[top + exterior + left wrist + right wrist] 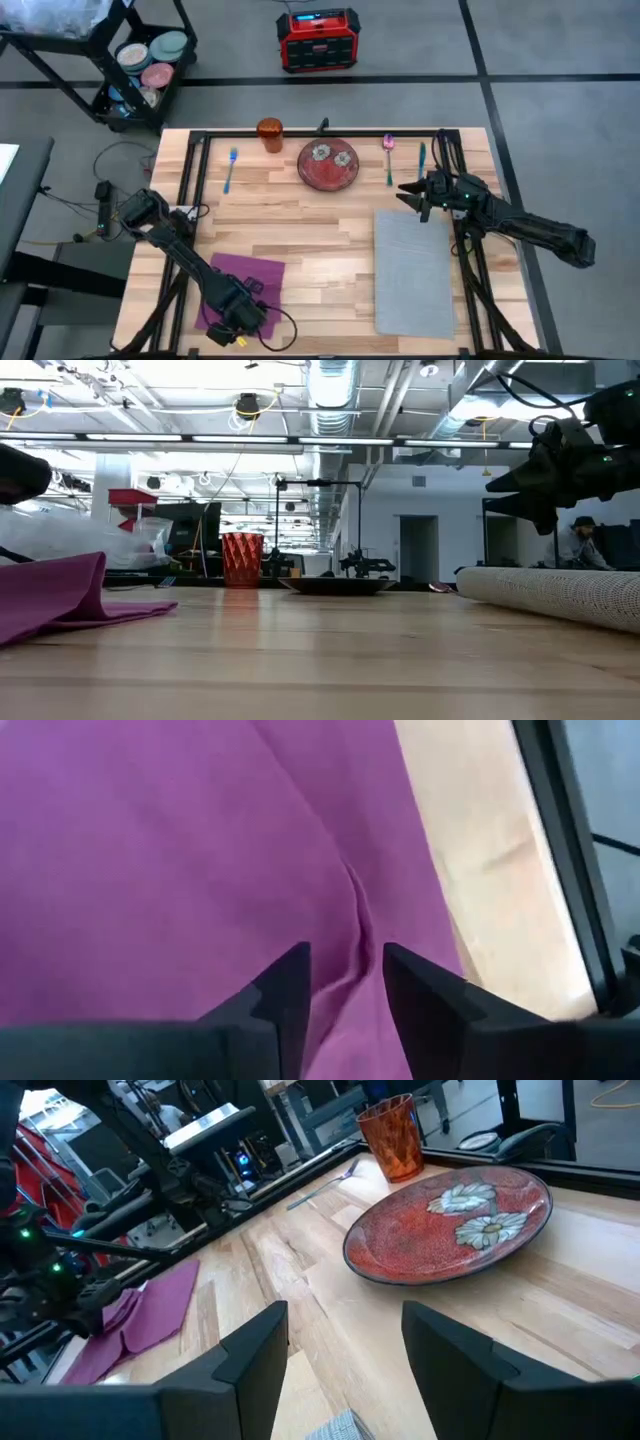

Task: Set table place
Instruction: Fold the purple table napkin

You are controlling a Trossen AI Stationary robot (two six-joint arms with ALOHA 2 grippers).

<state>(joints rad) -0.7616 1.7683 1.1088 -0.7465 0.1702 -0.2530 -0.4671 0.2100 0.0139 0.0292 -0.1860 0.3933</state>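
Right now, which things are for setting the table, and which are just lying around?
For the job: placemat, plate, cup, napkin, blue fork, pink spoon, teal utensil.
Lying about: red box, cart with bowls.

A robotics lab or industrial workshop; the low view looks past the light wood surface [300, 225] into a long open hall with exposed ceiling ducts [330, 390], strip lights and hanging cables; a person [578, 543] sits far off by a white wall with doors; from above, the floor is grey concrete marked with dark lines; a black wheeled cart [120, 60] holds spare dishes; a red portable power unit [318, 40] stands on the floor.
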